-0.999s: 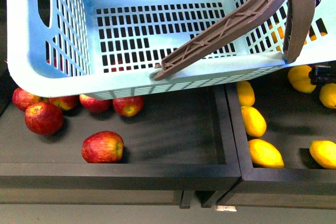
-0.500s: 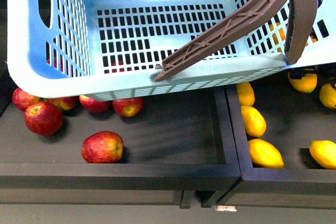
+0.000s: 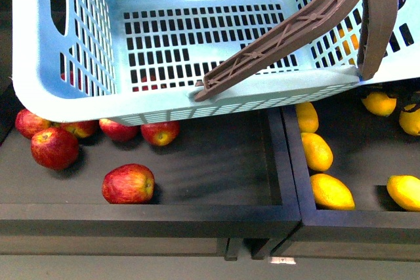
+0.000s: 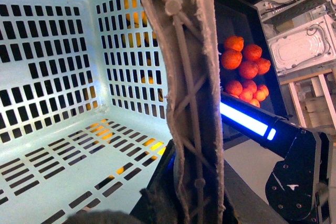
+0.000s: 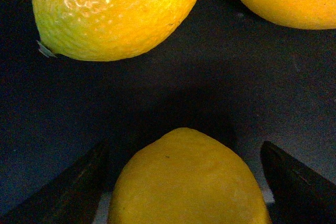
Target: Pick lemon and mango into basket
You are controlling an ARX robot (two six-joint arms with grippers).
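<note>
The lemon (image 5: 185,187) is straddled by the right gripper (image 5: 184,148), its jaws spread and not yet clenched. Closing on the fruit, then lifting it into the basket (image 3: 29,63), is needed next.

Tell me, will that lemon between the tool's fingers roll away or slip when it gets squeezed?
It may roll: the lemon is a rounded oval lying loose on a flat dark floor. Its skin looks smooth, so it might slip a little. The tool straddles it, open, which should probably hem it in.
</note>
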